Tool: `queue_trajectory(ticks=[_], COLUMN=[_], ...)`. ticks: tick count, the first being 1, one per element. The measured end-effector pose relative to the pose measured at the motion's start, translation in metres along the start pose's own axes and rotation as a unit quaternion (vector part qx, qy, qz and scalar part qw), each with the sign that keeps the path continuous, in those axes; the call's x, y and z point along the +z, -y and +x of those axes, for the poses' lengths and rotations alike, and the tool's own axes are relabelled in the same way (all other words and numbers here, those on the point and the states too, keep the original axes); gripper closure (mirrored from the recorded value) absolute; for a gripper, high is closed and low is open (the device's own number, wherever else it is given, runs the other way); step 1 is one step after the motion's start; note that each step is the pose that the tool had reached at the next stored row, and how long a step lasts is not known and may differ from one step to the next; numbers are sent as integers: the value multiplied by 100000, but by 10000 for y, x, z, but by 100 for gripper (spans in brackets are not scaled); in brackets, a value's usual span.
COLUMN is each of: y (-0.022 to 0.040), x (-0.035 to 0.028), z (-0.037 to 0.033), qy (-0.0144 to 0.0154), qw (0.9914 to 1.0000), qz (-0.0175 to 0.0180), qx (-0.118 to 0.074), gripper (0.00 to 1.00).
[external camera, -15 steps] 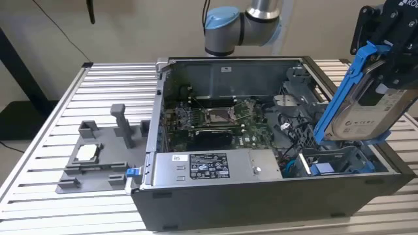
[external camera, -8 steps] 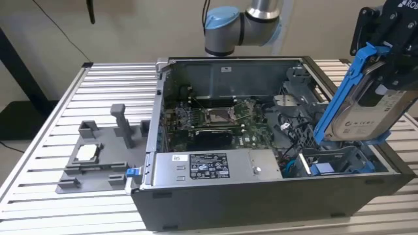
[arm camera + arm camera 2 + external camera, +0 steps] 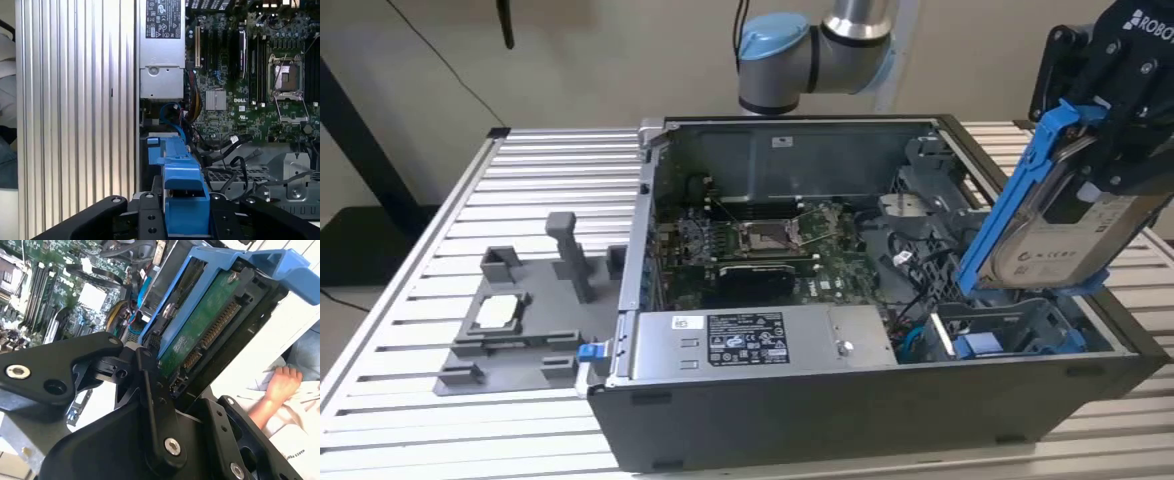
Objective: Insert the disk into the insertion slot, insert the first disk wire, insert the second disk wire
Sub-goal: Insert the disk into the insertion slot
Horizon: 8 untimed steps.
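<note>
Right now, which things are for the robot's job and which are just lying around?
For the job: silver hard drive in a bright blue plastic carrier, gripped in the black fingers; dark grey metal drive bay with blue parts.
Just lying about: grey plastic holder with upright posts; silver box with black-and-white sticker; green circuit board; a person's hand.

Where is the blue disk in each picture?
Exterior view: the disk hangs tilted in the gripper, above the slot, at the exterior view's right.
Second wrist view: the disk shows its green board, clamped between the black fingers.
First wrist view: the disk's blue frame sits between the fingers.
Shared landmark: the motherboard.
</note>
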<state>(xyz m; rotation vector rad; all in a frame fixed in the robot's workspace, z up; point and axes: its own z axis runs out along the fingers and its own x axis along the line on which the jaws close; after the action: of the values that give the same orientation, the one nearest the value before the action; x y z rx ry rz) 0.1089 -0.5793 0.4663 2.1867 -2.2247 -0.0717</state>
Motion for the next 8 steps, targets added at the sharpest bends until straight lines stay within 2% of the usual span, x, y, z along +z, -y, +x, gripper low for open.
queue_trajectory(ticks=[5, 8], y=[4, 7], x=[76, 123], z=[1, 2], qy=[-13, -27], qw=[100000, 99999], qz=[10, 137], qx=[-46, -400], gripper=[67, 67])
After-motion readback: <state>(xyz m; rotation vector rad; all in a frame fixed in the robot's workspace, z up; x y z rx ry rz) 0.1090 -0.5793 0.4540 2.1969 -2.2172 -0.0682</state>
